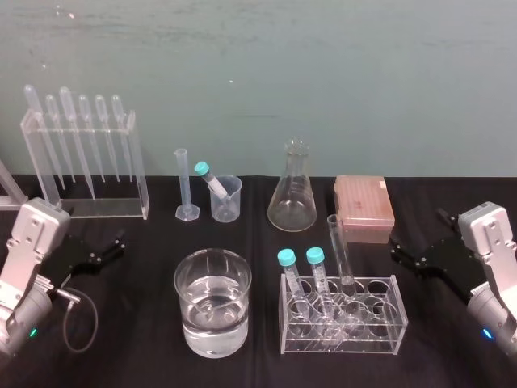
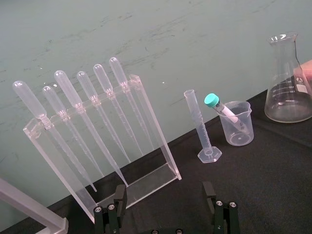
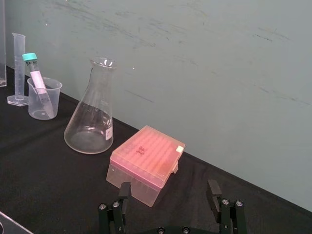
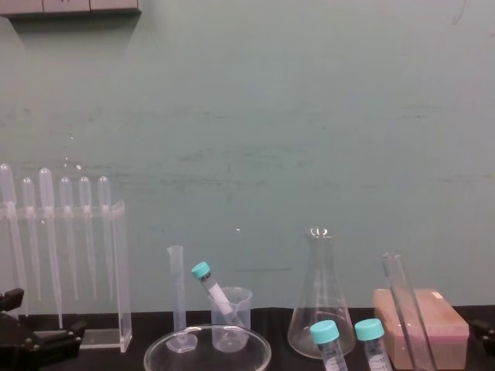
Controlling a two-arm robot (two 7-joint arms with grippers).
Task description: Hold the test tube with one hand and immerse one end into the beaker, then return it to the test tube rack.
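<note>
While both arms hang wide of the action, the test tube [image 1: 340, 250] stands in the clear rack [image 1: 399, 311] just right of the beaker [image 1: 184, 317], and nothing is touching it. It sits in the rack's back row, open mouth up, its top tipped slightly toward the beaker. Two teal-capped tubes [image 1: 316, 271] share the rack, in the holes nearer the beaker. The beaker stands on the black table [image 1: 121, 343] with clear liquid inside, close to the rack but not touching it.

The left tool [image 2: 164, 192] is well out to the left of the beaker, with its fingers spread apart and nothing between them. The right tool [image 3: 169, 189] is well to the right of the beaker, out past the rack, and its fingers are also apart and empty.

Farther back from the beaker, near the wall, stands a line of glassware. The pipette stand [image 1: 85, 166] is off to the left. A thin measuring cylinder [image 1: 183, 182] and a small plastic cup [image 1: 227, 202] stand almost straight behind the beaker, with a capped tube leaning in the cup. A flask [image 1: 292, 194] stands back to the right. The pink box [image 1: 363, 208] lies beyond the flask, behind the rack.
</note>
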